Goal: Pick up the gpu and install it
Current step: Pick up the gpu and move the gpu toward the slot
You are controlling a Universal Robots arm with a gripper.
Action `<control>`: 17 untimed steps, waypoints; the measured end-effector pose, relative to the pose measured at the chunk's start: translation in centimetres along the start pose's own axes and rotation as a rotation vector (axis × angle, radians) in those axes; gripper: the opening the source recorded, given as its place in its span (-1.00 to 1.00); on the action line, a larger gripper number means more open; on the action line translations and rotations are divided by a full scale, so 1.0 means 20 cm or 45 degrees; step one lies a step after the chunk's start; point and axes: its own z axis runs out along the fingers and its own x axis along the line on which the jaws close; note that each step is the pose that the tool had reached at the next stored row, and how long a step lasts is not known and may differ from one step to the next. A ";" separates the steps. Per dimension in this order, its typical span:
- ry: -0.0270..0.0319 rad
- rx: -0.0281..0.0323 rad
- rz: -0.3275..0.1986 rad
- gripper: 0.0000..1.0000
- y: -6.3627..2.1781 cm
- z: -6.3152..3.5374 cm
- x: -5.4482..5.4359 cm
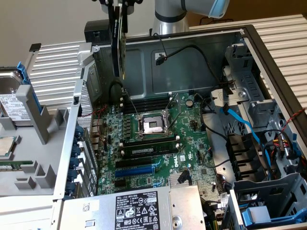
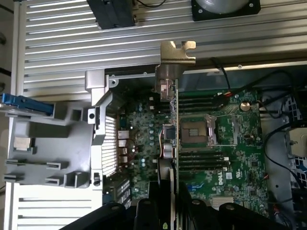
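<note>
Exterior view: the gpu (image 1: 118,45) is held edge-on in the hand (image 2: 167,211), which is closed narrowly on it, above the motherboard (image 1: 158,139) and not yet seated. Careful alignment with the blue slot (image 1: 136,170) is judged necessary.

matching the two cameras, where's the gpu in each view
Exterior view: the gpu hangs edge-on at the top, left of centre, above the open case.
Wrist view: the gpu runs edge-on from the gripper to its silver bracket.
Shared landmark: the cpu socket.
</note>
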 end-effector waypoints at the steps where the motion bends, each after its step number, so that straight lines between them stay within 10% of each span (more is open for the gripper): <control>1: 0.0017 0.0020 -0.016 -0.47 0.000 0.002 0.00; 7: 0.0094 0.0128 -0.100 -0.47 0.000 0.010 -0.02; 17: -0.0116 0.0205 -0.105 -0.47 0.066 0.013 -0.17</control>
